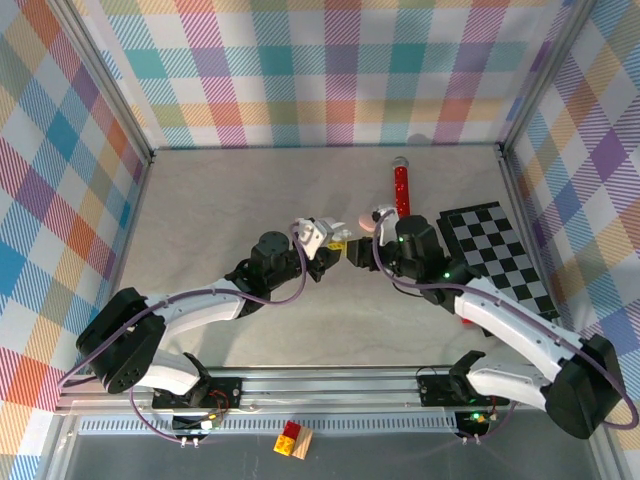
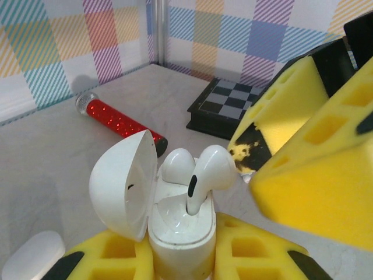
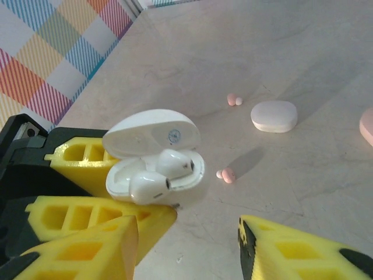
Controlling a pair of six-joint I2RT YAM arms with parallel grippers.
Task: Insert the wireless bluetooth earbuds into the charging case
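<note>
Left fingers [image 2: 250, 248] clamp the charging case [image 2: 180, 233] — its base hidden — right fingers [image 3: 303, 251] parted near the upright earbud [image 2: 207, 172].

The right end effector [image 3: 189, 227] is crowding the open charging case [image 2: 175, 233] from one side, its raised lid [image 2: 123, 185] walling off the other. The red cylinder [image 1: 401, 185] and checkerboard [image 1: 497, 255] are occupying the bench's [image 1: 200, 200] right side; wide bare surface is stretching toward the left wall [image 1: 60, 200].
</note>
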